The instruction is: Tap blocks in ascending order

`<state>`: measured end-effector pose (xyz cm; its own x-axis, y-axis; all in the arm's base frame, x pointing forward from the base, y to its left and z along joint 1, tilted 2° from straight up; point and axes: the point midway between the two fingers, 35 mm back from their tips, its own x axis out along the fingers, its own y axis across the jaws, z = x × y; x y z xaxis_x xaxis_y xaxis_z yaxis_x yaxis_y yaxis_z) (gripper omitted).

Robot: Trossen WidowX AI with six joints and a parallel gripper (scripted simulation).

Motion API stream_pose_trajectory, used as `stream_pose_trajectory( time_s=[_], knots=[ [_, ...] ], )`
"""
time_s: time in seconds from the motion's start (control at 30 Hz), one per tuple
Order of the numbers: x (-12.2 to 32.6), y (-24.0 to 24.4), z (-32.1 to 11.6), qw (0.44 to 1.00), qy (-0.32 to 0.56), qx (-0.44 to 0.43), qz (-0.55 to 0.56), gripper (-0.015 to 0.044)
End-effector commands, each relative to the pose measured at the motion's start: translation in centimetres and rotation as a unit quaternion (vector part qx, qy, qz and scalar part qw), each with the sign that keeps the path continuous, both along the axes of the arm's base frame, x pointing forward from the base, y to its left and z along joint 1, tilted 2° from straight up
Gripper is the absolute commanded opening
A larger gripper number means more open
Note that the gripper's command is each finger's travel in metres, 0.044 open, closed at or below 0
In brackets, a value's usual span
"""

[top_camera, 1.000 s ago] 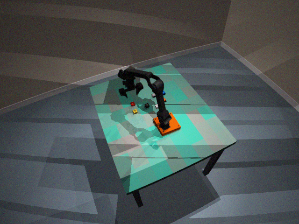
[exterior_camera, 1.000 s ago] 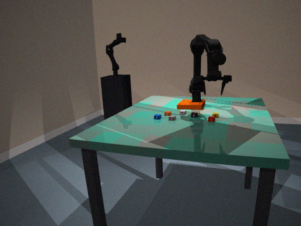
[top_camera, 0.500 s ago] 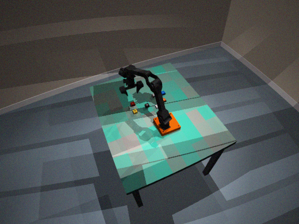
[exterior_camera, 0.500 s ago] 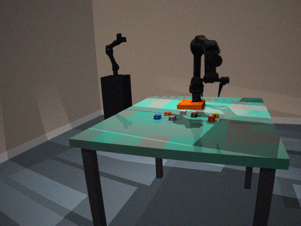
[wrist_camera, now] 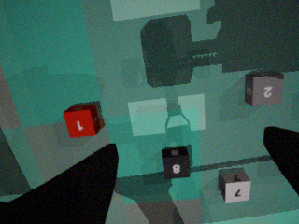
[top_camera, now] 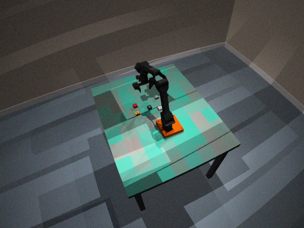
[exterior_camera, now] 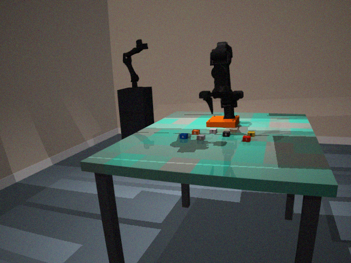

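I'm looking at a square-cornered table with a patchwork green and grey top (top_camera: 147,156) (exterior_camera: 209,172), the surface for everything here, in the middle of the top view. A black pedestal (exterior_camera: 136,113) carrying a small black second arm (exterior_camera: 130,66) stands beyond it, left in the exterior view. My black jointed arm (top_camera: 165,98) (exterior_camera: 221,76) rises from a flat orange base plate (top_camera: 177,125) (exterior_camera: 216,123), right of centre in the exterior view.

My black two-fingered hand (top_camera: 145,90) (exterior_camera: 220,109) (wrist_camera: 189,143) is spread wide with nothing in it, raised above the surface and apart from the blocks.

Seven small cube blocks lie on the surface. In the wrist view, the black cube marked 8 (top_camera: 149,107) (exterior_camera: 226,133) (wrist_camera: 176,163) sits just below centre, between the fingers as I see them. The red cube marked 1 (top_camera: 135,105) (exterior_camera: 246,138) (wrist_camera: 81,121) is left of centre, above the left-hand fingertip; the grey cube marked 2 (top_camera: 156,97) (exterior_camera: 201,137) (wrist_camera: 264,90) is upper right, above the other tip. The white cube marked 7 (top_camera: 160,108) (exterior_camera: 213,131) (wrist_camera: 235,187) is lower right, inside that finger.

In the exterior view I have a blue cube (exterior_camera: 183,136) leftmost, an orange cube (exterior_camera: 195,132) just beside it, and a yellow cube (top_camera: 137,113) (exterior_camera: 251,133) rightmost, near the red one.
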<state>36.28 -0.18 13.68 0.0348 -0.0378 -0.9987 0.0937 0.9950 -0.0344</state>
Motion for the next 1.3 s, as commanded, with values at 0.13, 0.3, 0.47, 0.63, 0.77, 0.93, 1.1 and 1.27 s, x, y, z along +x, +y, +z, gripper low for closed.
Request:
stream_pose_trajectory(
  time_s=[0.13, 0.3, 0.47, 0.63, 0.77, 0.93, 1.1, 1.27],
  knots=[
    [-1.3, -8.9, 0.6, 1.0, -0.002, -0.005, -0.002, 0.04],
    [-1.3, -8.9, 0.6, 1.0, -0.002, -0.005, -0.002, 0.04],
    [-1.3, -8.9, 0.6, 1.0, -0.002, -0.005, -0.002, 0.04],
    [-1.3, -8.9, 0.6, 1.0, -0.002, -0.005, -0.002, 0.04],
    [-1.3, -8.9, 0.6, 1.0, -0.002, -0.005, -0.002, 0.04],
    [-1.4, -11.5, 0.7, 1.0, -0.002, -0.006, -0.002, 0.04],
    [-2.6, -17.7, 1.0, 1.0, -0.001, -0.009, -0.002, 0.04],
    [-2.6, -17.7, 1.0, 1.0, -0.001, -0.009, -0.002, 0.04]
  ],
)
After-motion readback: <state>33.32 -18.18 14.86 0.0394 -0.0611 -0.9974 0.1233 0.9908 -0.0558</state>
